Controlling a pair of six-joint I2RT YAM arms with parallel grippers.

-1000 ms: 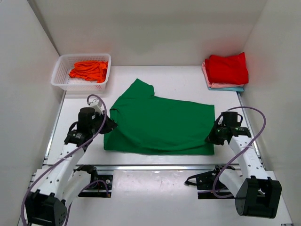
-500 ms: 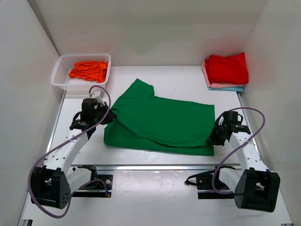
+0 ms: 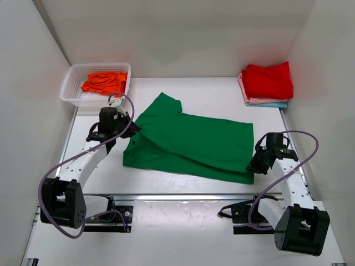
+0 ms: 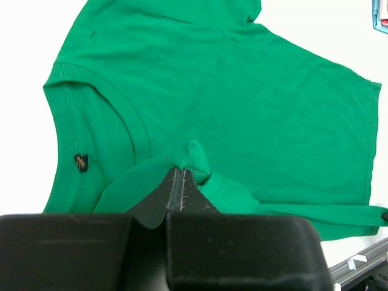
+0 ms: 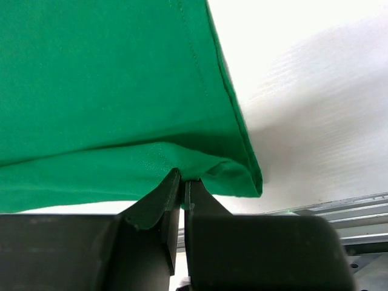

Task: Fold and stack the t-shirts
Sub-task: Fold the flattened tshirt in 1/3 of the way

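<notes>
- The left arm [image 3: 89, 163] and right arm [image 3: 292, 184] are built of white links and black joints.
- A lilac cable [image 3: 41, 191] is run along each.
- 2 black fingers [image 4: 154, 203] are fitted per arm.

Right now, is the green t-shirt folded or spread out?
Mostly spread, not yet folded: the green t-shirt lies open, collar and one sleeve showing; left gripper and right gripper each pinch its cloth.

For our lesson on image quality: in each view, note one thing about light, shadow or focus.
Top external: even light; the red shirt tints the wall beside it pink. Left wrist: green shirt sharp, left gripper dark, featureless. Right wrist: table glaring white, soft grey shadow beside the hem.
</notes>
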